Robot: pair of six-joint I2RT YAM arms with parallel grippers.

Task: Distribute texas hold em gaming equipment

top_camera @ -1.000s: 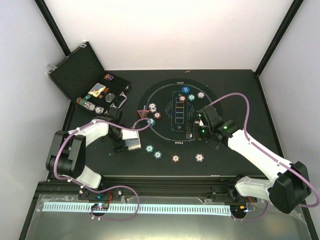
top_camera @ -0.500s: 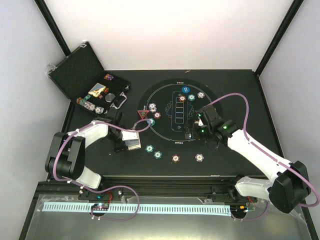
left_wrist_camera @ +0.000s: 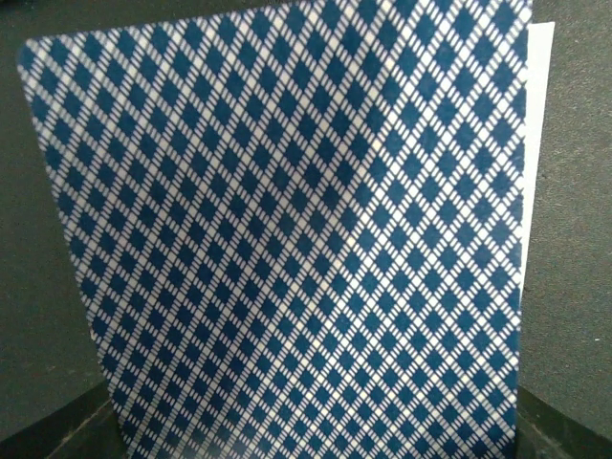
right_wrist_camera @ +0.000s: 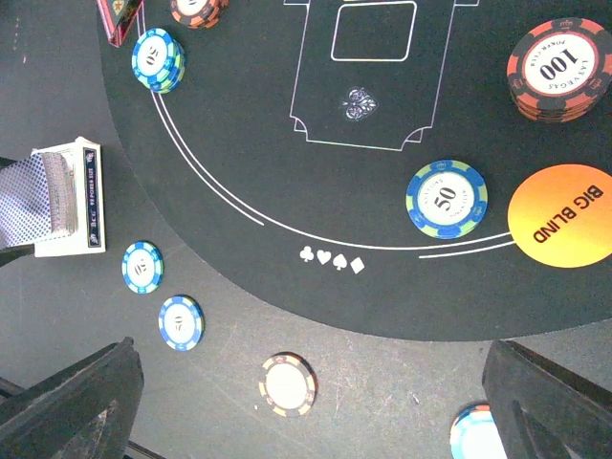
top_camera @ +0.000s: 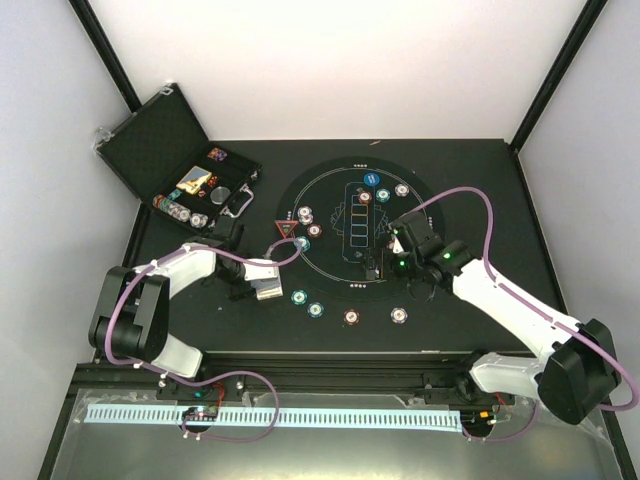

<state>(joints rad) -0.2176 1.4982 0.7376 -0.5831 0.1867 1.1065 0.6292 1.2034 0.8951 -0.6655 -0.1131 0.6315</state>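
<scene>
Black table, round printed mat bearing chips; white walls around.

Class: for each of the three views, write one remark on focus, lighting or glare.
Top view: sharp and even, though the light strip at the bottom glares white. Left wrist: the card fills the frame, slightly soft, brighter on its right half. Right wrist: chips crisp, numbers legible; the fingers are dark and blurred.
</scene>
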